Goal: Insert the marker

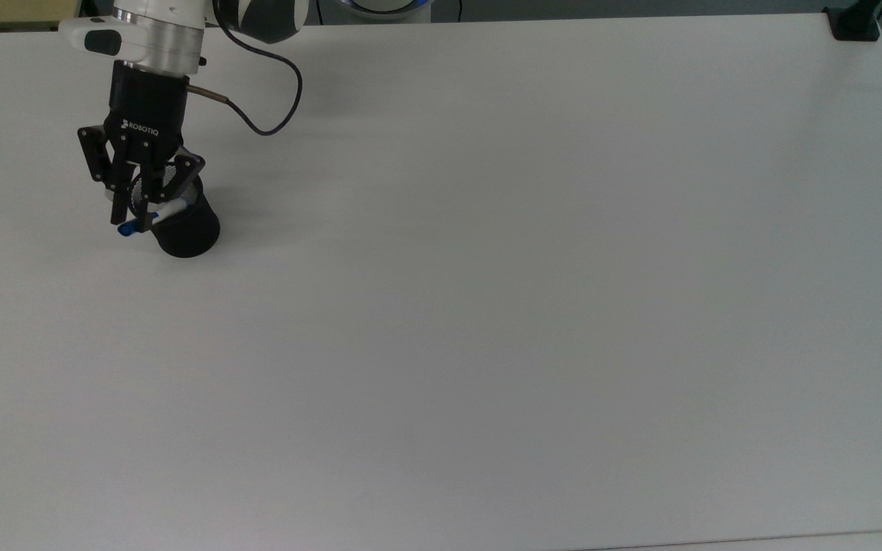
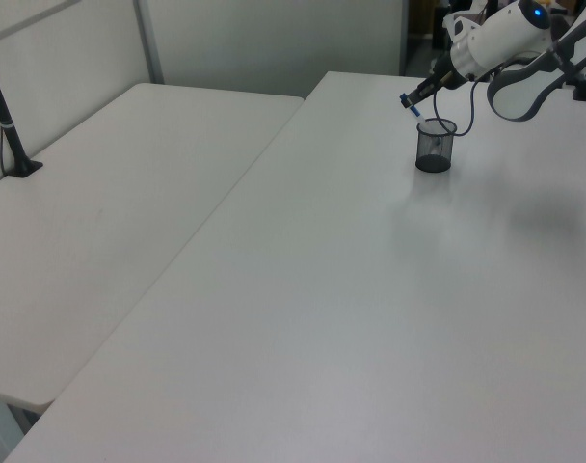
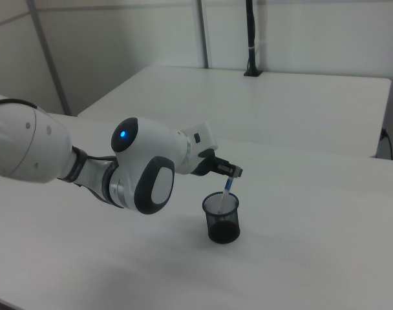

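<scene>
I see a black mesh cup (image 1: 184,226) on a plain white desk (image 1: 487,268). The marker (image 1: 151,218) has a white barrel and a blue cap. The tool (image 1: 135,200) is black with white lettering, the arm (image 3: 138,171) is white with grey parts and one blue light.

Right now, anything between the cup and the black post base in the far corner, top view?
Nothing. From the cup to the post base there is just bare table in the top view.
</scene>
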`<state>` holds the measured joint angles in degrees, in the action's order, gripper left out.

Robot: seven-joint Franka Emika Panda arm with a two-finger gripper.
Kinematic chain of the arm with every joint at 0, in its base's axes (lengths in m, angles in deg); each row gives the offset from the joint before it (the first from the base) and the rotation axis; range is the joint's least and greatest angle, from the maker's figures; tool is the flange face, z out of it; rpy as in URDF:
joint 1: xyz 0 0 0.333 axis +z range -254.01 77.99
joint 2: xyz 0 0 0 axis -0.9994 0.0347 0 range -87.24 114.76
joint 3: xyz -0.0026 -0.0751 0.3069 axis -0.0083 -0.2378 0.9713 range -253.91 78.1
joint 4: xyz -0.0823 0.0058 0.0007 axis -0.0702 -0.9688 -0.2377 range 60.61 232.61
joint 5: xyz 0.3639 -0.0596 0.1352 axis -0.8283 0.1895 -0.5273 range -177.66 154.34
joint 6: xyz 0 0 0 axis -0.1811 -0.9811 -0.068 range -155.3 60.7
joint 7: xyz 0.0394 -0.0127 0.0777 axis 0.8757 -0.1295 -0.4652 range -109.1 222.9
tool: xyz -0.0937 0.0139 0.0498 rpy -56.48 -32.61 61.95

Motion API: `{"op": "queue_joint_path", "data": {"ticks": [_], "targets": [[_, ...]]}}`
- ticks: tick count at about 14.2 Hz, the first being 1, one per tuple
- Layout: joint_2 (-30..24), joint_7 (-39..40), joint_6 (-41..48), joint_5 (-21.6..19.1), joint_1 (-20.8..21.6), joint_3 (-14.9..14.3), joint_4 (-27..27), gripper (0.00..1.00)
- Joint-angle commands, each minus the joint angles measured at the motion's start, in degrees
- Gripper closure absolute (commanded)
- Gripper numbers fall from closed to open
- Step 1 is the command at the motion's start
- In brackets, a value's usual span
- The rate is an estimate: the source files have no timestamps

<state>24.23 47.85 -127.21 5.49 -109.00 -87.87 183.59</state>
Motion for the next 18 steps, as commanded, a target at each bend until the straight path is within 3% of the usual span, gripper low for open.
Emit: {"op": "queue_joint_path", "data": {"ticks": [1, 2, 5, 8, 10, 15, 18], "targets": [[-3.2, 0.3, -0.3, 1.0, -1.1, -0.3, 1.2, 0.15], [-3.5, 0.3, 0.7, 0.9, -1.1, -0.2, 1.0, 0.0], [-6.1, 0.0, 7.8, 0.9, -0.7, -0.2, -0.3, 0.0], [-9.3, 0.0, 27.4, 0.3, 0.1, 0.5, -6.0, 0.0], [-9.9, -0.1, 37.4, -0.4, 3.0, 0.6, -9.6, 0.0], [-10.8, 0.0, 68.6, -12.9, 7.4, 0.5, -24.0, 0.0], [-11.8, -0.1, 82.2, -18.3, 10.0, 0.4, -28.9, 0.0]]}}
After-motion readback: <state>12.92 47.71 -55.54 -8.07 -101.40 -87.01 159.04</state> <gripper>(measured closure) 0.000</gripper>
